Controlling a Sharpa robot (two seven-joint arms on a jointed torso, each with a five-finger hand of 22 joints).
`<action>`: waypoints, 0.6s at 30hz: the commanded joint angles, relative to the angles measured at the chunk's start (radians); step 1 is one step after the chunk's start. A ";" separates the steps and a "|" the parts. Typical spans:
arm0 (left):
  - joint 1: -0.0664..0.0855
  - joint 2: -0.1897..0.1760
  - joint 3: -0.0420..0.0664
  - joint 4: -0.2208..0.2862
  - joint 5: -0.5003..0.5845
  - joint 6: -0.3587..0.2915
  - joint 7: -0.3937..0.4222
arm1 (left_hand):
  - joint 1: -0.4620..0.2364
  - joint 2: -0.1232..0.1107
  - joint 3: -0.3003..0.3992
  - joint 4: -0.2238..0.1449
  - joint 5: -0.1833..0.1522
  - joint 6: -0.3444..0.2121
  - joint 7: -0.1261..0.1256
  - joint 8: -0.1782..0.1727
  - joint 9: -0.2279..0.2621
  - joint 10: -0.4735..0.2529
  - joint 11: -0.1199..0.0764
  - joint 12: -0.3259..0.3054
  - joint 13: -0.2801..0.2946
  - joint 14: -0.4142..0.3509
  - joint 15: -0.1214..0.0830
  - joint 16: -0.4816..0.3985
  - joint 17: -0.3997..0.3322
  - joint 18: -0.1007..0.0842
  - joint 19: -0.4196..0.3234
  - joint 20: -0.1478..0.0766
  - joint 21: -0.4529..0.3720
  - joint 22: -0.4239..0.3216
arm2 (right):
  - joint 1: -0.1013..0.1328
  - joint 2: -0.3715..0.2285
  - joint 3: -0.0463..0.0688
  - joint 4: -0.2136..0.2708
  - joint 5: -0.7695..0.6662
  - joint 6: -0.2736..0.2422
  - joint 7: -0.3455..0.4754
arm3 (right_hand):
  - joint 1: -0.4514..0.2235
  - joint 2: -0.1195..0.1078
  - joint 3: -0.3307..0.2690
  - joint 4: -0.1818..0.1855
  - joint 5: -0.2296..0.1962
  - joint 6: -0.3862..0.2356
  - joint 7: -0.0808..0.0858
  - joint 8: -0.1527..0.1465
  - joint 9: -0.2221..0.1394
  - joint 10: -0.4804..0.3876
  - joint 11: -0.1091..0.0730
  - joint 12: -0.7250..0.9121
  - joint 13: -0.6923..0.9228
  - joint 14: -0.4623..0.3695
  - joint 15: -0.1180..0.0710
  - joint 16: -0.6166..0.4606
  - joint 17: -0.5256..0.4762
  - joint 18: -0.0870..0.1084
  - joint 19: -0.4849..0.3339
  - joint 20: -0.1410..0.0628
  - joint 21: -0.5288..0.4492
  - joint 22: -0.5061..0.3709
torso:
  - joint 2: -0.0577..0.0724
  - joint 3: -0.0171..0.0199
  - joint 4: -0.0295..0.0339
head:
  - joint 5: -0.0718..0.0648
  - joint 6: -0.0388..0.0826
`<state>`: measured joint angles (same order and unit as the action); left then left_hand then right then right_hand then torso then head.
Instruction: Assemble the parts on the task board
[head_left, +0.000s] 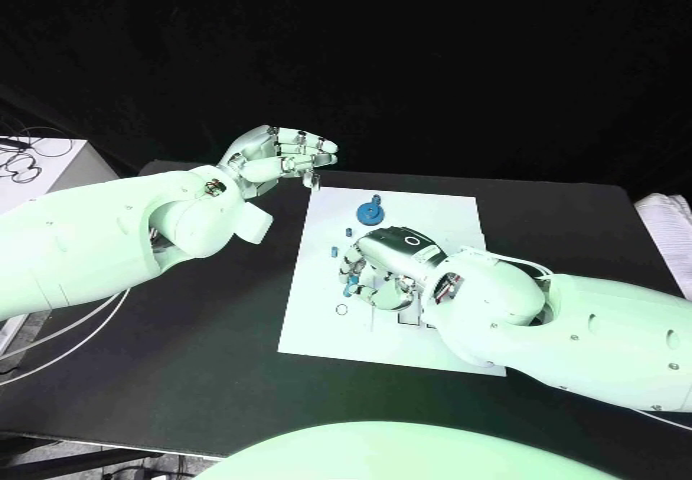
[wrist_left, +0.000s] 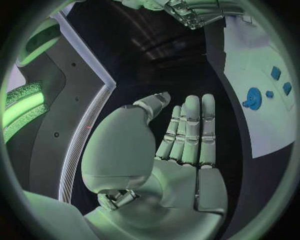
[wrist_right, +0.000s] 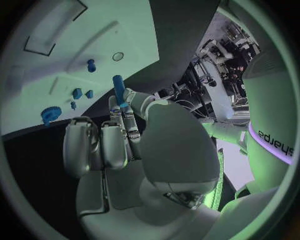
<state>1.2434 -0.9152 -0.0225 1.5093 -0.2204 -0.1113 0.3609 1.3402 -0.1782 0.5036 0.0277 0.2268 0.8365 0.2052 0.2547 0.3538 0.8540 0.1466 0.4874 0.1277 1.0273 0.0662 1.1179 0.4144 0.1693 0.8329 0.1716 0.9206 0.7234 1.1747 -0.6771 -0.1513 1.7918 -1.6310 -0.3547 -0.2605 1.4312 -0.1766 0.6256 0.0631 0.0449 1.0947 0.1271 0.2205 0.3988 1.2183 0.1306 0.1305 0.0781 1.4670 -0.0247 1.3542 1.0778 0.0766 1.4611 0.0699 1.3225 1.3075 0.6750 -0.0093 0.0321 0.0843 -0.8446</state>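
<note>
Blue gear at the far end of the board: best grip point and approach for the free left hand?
Take the blue gear by its toothed rim, coming from above with the left hand, which is empty and close by. It looks to lie flat on the task board, so its sides offer little; the raised hub is a possible second hold.

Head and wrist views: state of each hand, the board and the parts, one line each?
left hand: off the board's far left corner, fingers together, holds nothing.
right hand: over the board, pinches a blue peg.
task board: flat on the black table.
blue gear: lies on the board, untouched.
small blue parts: rest on the board, free of both hands.
</note>
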 joint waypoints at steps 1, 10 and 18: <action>0.001 0.001 0.001 0.002 0.007 0.004 0.003 | -0.008 0.003 0.000 0.005 0.002 -0.006 0.000 0.001 0.002 -0.005 0.000 0.004 -0.001 -0.004 0.006 -0.003 -0.001 0.014 0.006 0.000 -0.007 -0.001 | -0.014 0.013 -0.001 -0.010 -0.049 -0.008 0.027 | -0.002 0.007 0.061 -0.066 0.005 0.002 -0.002 0.005 0.002 0.089 -0.083 0.022 0.026 0.014 -0.008 -0.004 -0.001 -0.017 0.012 -0.004 0.000 0.030 | 0.001 0.0009 -0.0033 | 0.014 -0.005; 0.001 0.002 0.000 0.002 0.003 0.005 0.001 | -0.007 0.003 0.000 0.005 0.002 -0.005 0.000 0.002 0.002 -0.005 0.000 0.005 -0.001 -0.004 0.006 -0.003 -0.001 0.014 0.006 0.000 -0.007 -0.002 | -0.047 0.052 -0.007 -0.057 -0.098 -0.010 0.032 | -0.004 0.007 0.063 -0.070 0.005 0.002 -0.002 0.005 0.002 0.089 -0.082 0.021 0.027 0.013 -0.008 -0.005 -0.004 -0.016 0.012 -0.004 -0.001 0.030 | 0.002 0.0021 0.0025 | 0.020 -0.013; 0.001 0.004 0.000 0.002 0.000 0.006 0.001 | -0.007 0.003 0.001 0.005 0.002 -0.004 -0.001 0.003 0.002 -0.006 -0.001 0.005 -0.001 -0.004 0.006 -0.002 -0.001 0.014 0.006 0.000 -0.008 -0.002 | -0.062 0.071 -0.009 -0.074 -0.109 -0.007 0.035 | -0.005 0.007 0.064 -0.071 0.005 0.001 -0.001 0.005 0.002 0.089 -0.082 0.020 0.027 0.013 -0.008 -0.006 -0.005 -0.016 0.011 -0.003 -0.003 0.028 | 0.002 0.0026 -0.0011 | 0.028 -0.017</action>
<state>1.2436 -0.9139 -0.0229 1.5095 -0.2212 -0.1113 0.3578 1.3403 -0.1782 0.5036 0.0277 0.2268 0.8365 0.2052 0.2547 0.3554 0.8541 0.1466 0.4873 0.1277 1.0273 0.0662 1.1179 0.4145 0.1693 0.8328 0.1716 0.9166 0.7225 1.1152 -0.6087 -0.1601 1.7202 -1.7086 -0.3617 -0.2403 1.4264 -0.1816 0.6309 0.0577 0.0465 1.0947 0.1271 0.2205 0.3999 1.2179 0.1302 0.1430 0.0782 1.4677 -0.0240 1.3542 1.0735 0.0767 1.4610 0.0699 1.3224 1.3073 0.6768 -0.0071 0.0329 0.1084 -0.8603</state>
